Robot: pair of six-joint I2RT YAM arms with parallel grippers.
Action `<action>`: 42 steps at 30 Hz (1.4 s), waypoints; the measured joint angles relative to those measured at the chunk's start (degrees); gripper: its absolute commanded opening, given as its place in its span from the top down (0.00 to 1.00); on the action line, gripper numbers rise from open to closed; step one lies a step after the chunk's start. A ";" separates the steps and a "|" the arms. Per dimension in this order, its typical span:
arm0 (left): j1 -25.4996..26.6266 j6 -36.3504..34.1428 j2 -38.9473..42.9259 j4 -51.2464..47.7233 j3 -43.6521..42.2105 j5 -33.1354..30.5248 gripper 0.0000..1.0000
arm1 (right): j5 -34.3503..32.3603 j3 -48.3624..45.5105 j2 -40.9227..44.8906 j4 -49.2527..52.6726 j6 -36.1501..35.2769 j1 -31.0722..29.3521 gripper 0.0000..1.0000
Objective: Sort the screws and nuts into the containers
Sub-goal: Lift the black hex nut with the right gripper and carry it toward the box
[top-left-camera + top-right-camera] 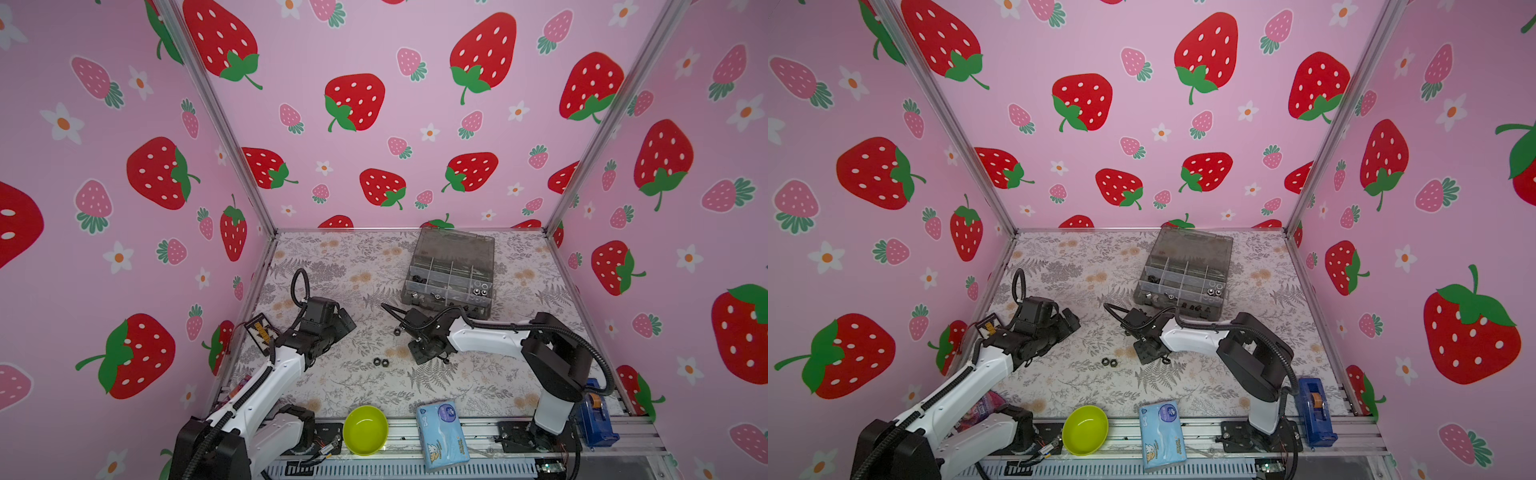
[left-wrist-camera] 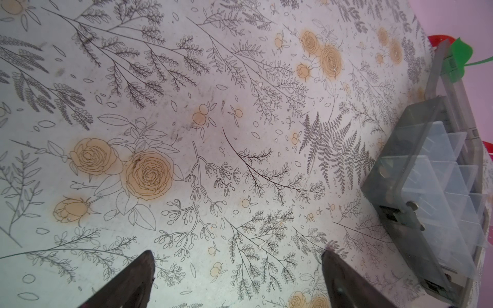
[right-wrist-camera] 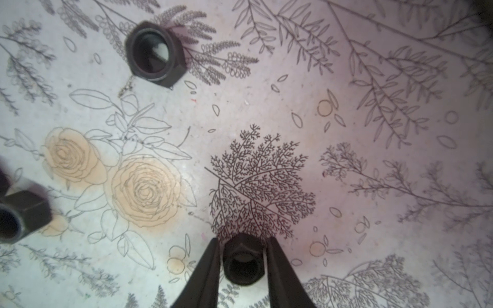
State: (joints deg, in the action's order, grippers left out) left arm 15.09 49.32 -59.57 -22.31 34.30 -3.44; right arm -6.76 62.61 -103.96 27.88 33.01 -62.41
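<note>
Nut (image 3: 243, 262), black hex, lies flat on surface (image 3: 346, 106) between the fingers of right tool (image 3: 242, 240), which are drawn in close on both sides; clamped or not, can't tell. Three more black nuts (image 1: 380, 362) lie loose mid-surface; organizer box (image 1: 451, 274) stands open at the back, pieces in its compartments. Left tool (image 2: 238, 262) spread wide, empty, above surface.

A lime-green bowl (image 1: 365, 430) and a pale blue tissue pack (image 1: 442, 434) are seen at the near edge, the bowl to the left. A blue tape dispenser (image 1: 596, 415) is set at the near right corner. The table is covered by a floral sheet (image 1: 332, 266) and is enclosed on three sides by pink strawberry-printed walls (image 1: 374, 124).
</note>
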 measured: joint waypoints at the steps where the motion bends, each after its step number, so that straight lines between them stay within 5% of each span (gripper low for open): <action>1: 0.00 0.00 0.07 -0.02 0.00 0.00 0.01 | 0.04 0.00 0.00 -0.02 -0.04 0.00 0.74; 10: -0.09 0.00 1.14 -0.22 0.00 -0.04 0.01 | -0.17 0.00 0.33 0.04 -0.04 0.04 0.92; 15: -0.09 -0.02 1.16 -0.22 0.00 -0.04 0.01 | -1.75 0.00 2.14 3.63 -0.09 1.49 0.93; 27: -0.09 -0.11 2.97 -0.24 0.00 -0.02 0.01 | -5.68 4.74 12.70 2.25 -4.44 19.08 0.92; 42: -0.09 -0.24 2.97 -0.24 0.00 0.04 0.01 | -6.36 16.35 -1.16 -1.29 -10.67 31.85 0.92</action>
State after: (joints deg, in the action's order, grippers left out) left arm 15.00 49.08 -56.60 -22.55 34.30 -3.40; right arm -13.13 78.96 -105.12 26.59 22.35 -30.57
